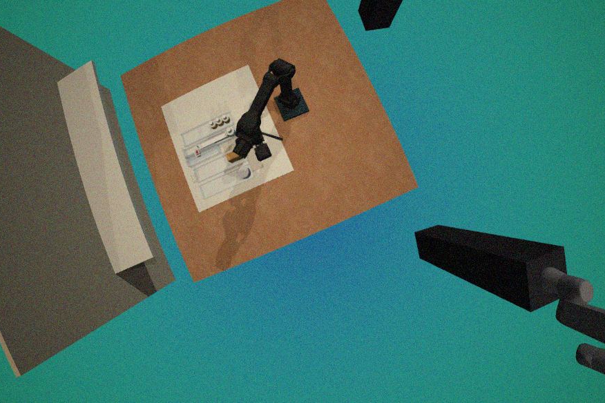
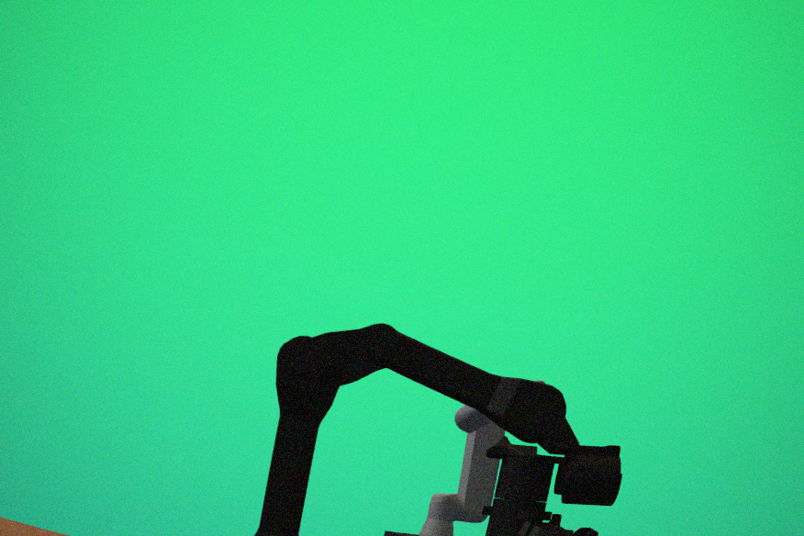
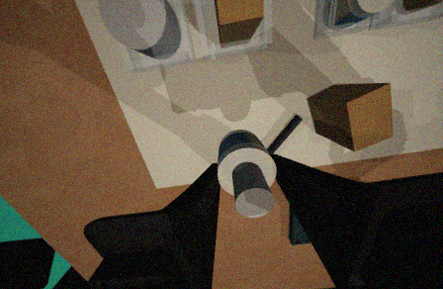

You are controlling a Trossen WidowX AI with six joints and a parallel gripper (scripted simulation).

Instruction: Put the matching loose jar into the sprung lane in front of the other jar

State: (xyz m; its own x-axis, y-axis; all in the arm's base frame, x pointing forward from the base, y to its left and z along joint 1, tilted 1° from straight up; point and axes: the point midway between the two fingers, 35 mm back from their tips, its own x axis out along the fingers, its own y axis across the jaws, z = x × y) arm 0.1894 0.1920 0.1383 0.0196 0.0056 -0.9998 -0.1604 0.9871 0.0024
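The hand (image 3: 246, 185) is closed tight on the little jar (image 3: 246, 174), gripping it between two dark fingers above the brown counter (image 3: 55, 144) and the edge of the white mat (image 3: 189, 153). A brown box (image 3: 354, 114) sits near it. The lanes (image 3: 223, 35) are farther off

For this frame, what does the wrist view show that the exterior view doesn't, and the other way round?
Only the wrist view shows the gripper shut on the small jar, lifted above the pale mat, with a brown box, a dark stick and the lane fronts beyond. Only the exterior view shows the whole bent arm against a green backdrop and a grey stand behind it. Both share the wooden table.
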